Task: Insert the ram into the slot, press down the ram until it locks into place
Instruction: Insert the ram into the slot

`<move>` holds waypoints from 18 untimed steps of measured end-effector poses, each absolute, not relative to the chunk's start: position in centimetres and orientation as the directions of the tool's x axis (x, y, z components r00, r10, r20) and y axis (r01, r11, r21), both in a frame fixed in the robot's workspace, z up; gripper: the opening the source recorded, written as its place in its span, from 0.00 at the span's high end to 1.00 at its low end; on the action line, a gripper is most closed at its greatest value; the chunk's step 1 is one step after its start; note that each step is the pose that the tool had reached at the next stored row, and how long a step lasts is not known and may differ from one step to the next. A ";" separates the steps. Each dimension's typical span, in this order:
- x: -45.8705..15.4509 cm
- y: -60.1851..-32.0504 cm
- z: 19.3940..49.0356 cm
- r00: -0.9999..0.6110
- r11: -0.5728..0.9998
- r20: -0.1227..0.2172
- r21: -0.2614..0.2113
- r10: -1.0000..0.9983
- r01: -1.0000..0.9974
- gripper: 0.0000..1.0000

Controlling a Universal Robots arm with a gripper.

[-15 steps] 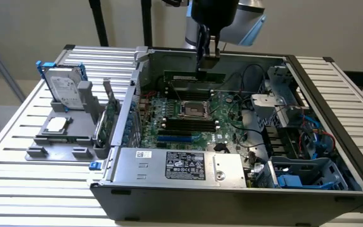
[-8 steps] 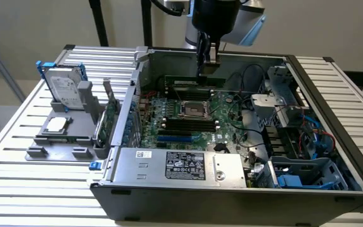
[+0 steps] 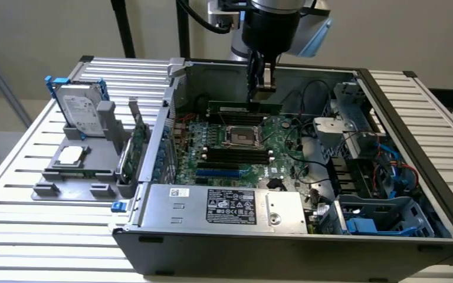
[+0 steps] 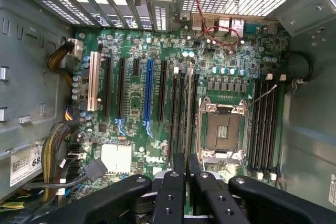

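Exterior view: a slatted metal surface (image 3: 30, 236) carries an open computer case (image 3: 289, 250), with a plain beige wall (image 3: 415, 35) behind it. On the exterior view's left, a grey fixture (image 3: 77, 174) stands on the surface and holds a hard drive (image 3: 81, 109) upright in a blue bracket. The gripper (image 3: 259, 94) reaches down into the case, clamped on the top edge of the ram (image 3: 238, 108). The ram stands on edge, level, over the far side of the motherboard (image 3: 278, 132), just beyond the CPU socket (image 3: 238, 137). Whether its lower edge touches a slot cannot be told.

Wrist view: looking straight down, the black fingers (image 4: 172, 187) sit close together with a narrow gap between them. Beyond them lies a bank of long black memory slots (image 4: 177, 114) beside the CPU socket. A second bank (image 4: 265, 124) flanks the socket's other side. A blue slot (image 4: 148, 98), a white slot (image 4: 94, 80) and bundled cables (image 4: 58, 150) also appear.
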State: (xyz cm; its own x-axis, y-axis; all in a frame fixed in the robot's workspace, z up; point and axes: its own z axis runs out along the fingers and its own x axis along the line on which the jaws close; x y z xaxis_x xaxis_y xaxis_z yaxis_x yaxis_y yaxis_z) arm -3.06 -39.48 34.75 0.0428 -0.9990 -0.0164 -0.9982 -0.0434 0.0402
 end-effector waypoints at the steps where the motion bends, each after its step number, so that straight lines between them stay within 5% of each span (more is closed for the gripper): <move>1: -3.1 -39.5 34.6 0.043 -0.043 -0.016 0.040 -0.999 -0.998 0.87; 18: -3.0 -39.5 31.5 0.039 -0.040 -0.010 0.040 -0.999 -0.998 0.87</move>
State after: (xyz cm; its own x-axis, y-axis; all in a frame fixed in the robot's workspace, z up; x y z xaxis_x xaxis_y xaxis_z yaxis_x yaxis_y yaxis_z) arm -3.05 -39.53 31.47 0.0393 -0.9992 -0.0096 -0.9984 -0.0396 0.0405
